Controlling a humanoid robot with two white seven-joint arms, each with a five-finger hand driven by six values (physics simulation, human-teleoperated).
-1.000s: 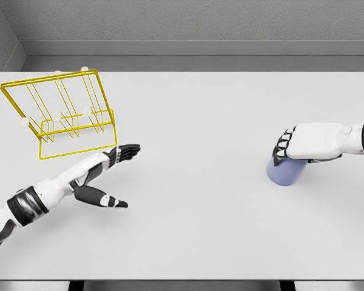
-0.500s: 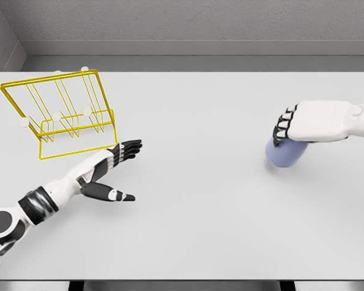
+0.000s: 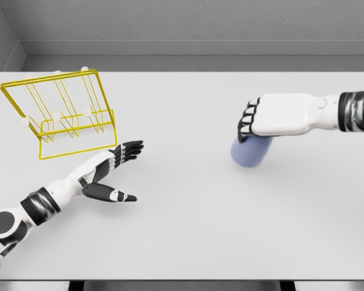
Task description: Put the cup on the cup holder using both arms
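The right hand grips the cup from above; it looks light, hard and smooth. The left hand is open near the rack.

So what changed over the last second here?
The right hand, gripping the cup, carried it leftward across the table toward the middle. The left hand barely shifted, open beside the holder, which stayed put.
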